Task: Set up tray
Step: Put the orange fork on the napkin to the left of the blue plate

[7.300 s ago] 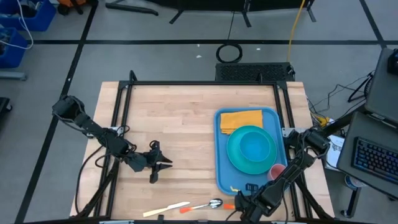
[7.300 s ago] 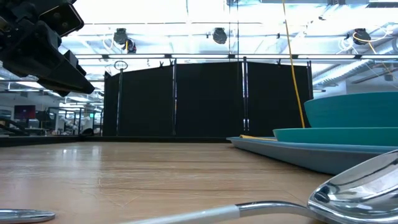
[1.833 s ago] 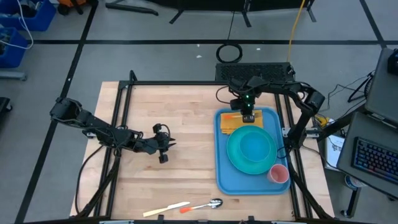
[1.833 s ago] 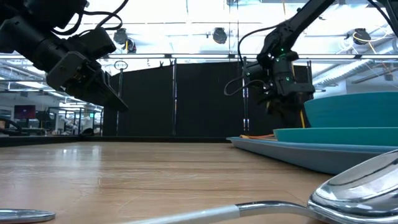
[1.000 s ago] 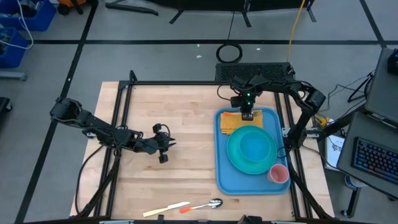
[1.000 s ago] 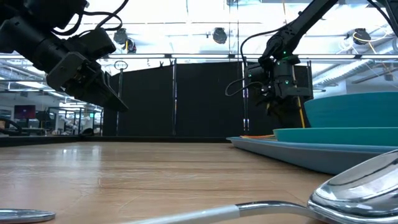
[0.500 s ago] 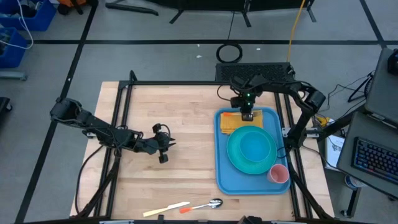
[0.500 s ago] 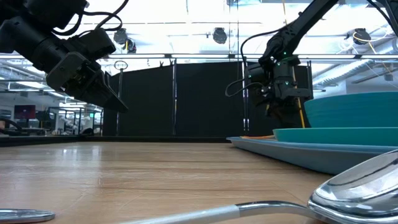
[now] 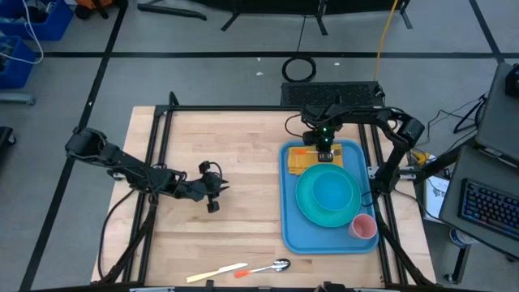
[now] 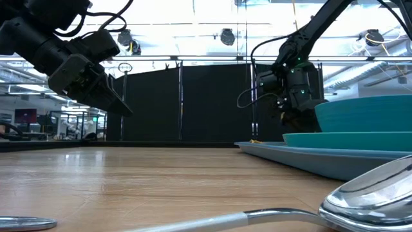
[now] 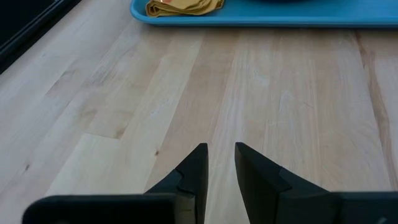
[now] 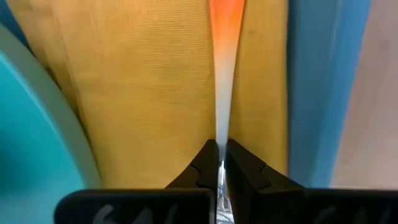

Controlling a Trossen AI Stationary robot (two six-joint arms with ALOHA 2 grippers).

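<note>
The bright-blue tray (image 9: 290, 221) lies on the table's right half. It carries a folded yellow napkin (image 9: 302, 163), a turquoise plate (image 9: 328, 195) and a pink cup (image 9: 362, 226). My right gripper (image 9: 324, 154) hangs over the napkin (image 12: 143, 93) at the tray's far end, shut on a utensil (image 12: 225, 74) with a silver shaft and an orange handle. My left gripper (image 9: 220, 188) hovers over bare wood at the table's left middle. Its fingers (image 11: 221, 148) stand slightly apart with nothing between them. My right gripper pinches the utensil's thin silver shaft (image 12: 221, 134) between its two fingers, coming from above and pointing down. The orange handle end (image 12: 226, 18) sticks out past the fingers over the napkin, toward the table's left. Whether the utensil touches the napkin cannot be told.
A spoon with an orange handle (image 9: 272, 266) and a pale-handled knife (image 9: 215, 273) lie near the table's front edge; the spoon's bowl (image 10: 367, 193) fills the low view's corner. Bare wood stretches between the left gripper and the tray's edge (image 11: 280, 18).
My right gripper, still shut on the utensil, has moved from the tray's near end to over the napkin at the far end. The left arm has moved sideways and sunk a little.
</note>
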